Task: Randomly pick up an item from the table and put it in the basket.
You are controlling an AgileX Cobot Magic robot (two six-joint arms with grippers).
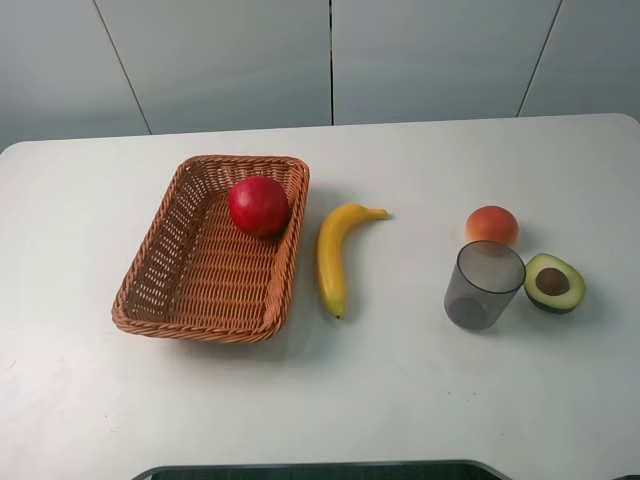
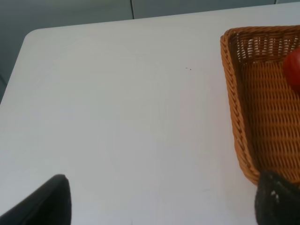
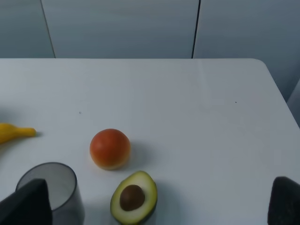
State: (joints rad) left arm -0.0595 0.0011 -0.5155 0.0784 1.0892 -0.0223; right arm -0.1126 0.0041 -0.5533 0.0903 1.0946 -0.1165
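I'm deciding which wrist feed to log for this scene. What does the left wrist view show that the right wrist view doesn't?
Only the left wrist view shows the basket and, at its edge, a sliver of the red apple inside it. Only the right wrist view shows the orange-pink fruit, the halved avocado, the grey cup and the banana tip. Both share the white table and the grey wall behind, plus dark fingertips of an open, empty gripper.
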